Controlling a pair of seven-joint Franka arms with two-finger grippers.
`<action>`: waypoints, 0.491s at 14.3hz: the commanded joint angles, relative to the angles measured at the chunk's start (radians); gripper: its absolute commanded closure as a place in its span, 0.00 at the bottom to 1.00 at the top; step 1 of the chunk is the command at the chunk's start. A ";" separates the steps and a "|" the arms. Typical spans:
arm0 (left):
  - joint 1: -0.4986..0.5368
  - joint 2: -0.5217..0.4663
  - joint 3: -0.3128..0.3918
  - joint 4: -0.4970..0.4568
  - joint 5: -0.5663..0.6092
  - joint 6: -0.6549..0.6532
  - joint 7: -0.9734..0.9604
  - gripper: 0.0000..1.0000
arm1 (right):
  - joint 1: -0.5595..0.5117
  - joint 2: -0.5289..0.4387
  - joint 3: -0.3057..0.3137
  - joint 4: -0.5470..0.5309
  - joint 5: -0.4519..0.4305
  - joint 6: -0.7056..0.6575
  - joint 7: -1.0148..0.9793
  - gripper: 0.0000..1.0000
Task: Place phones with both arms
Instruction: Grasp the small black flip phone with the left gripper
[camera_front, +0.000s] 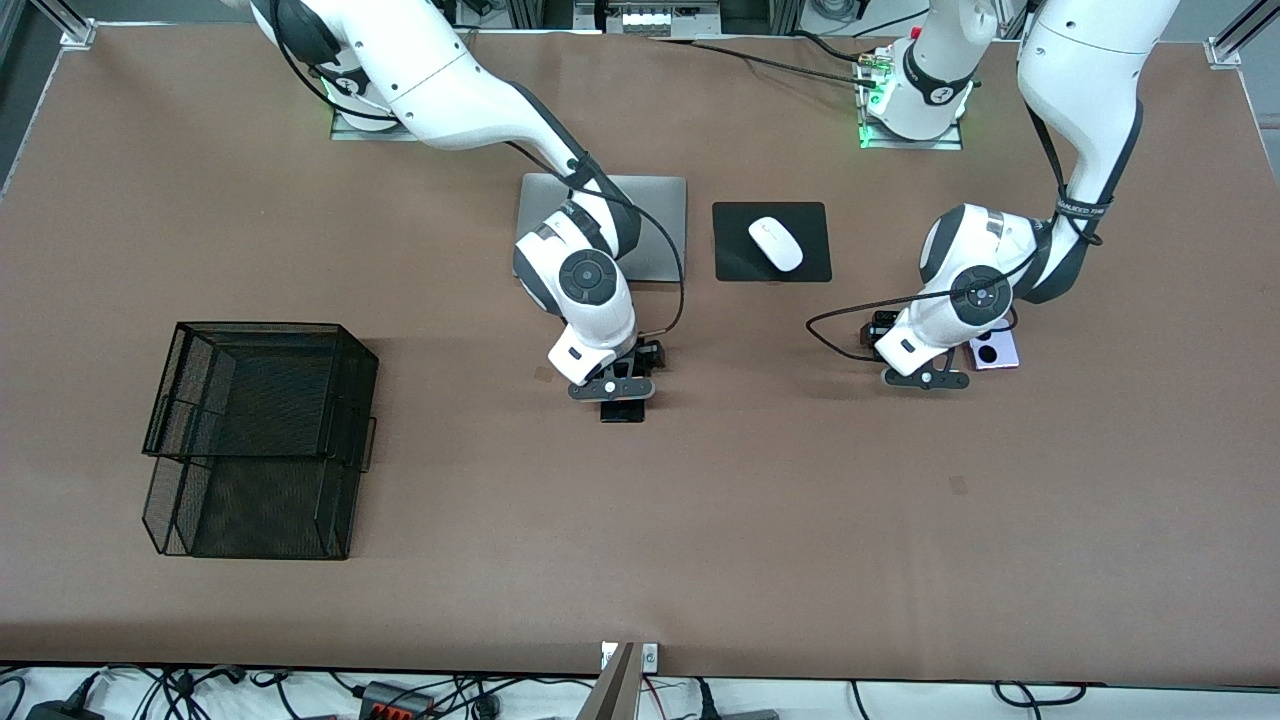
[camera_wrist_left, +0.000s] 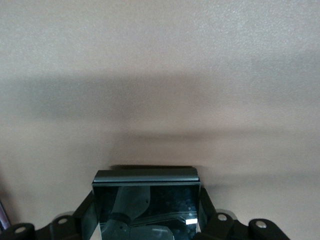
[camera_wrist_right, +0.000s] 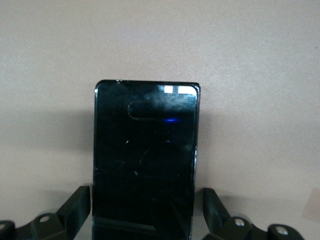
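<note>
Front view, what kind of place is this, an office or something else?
Likely a robotics lab set up like a desk: two white arms bolted to a brown table, a silver laptop, a white mouse on a black pad, and loose cables and power strips along the table's near edge.

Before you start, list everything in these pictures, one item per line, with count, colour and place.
table: one, brown, under everything
mesh tray: one, black, two tiers, toward the right arm's end
laptop: one, silver, closed, partly under the right arm
mouse pad: one, black, beside the laptop
mouse: one, white, on the mouse pad
long phone: one, black, flat on the table
small flip phone: one, black, on the table
lilac flip phone: one, lilac-white, beside the left gripper
right gripper: one, black, open, straddling the long phone
left gripper: one, black, closed on the small flip phone
</note>
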 joint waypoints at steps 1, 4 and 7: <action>0.013 -0.051 -0.009 0.011 0.016 -0.046 0.012 0.79 | 0.011 0.029 -0.008 0.035 -0.015 0.009 0.013 0.03; 0.000 -0.075 -0.029 0.104 0.013 -0.200 0.005 0.79 | 0.010 0.022 -0.008 0.033 -0.017 -0.001 0.009 0.62; 0.004 -0.073 -0.090 0.216 0.001 -0.349 -0.003 0.79 | 0.005 -0.012 -0.012 0.035 -0.029 -0.016 -0.003 0.79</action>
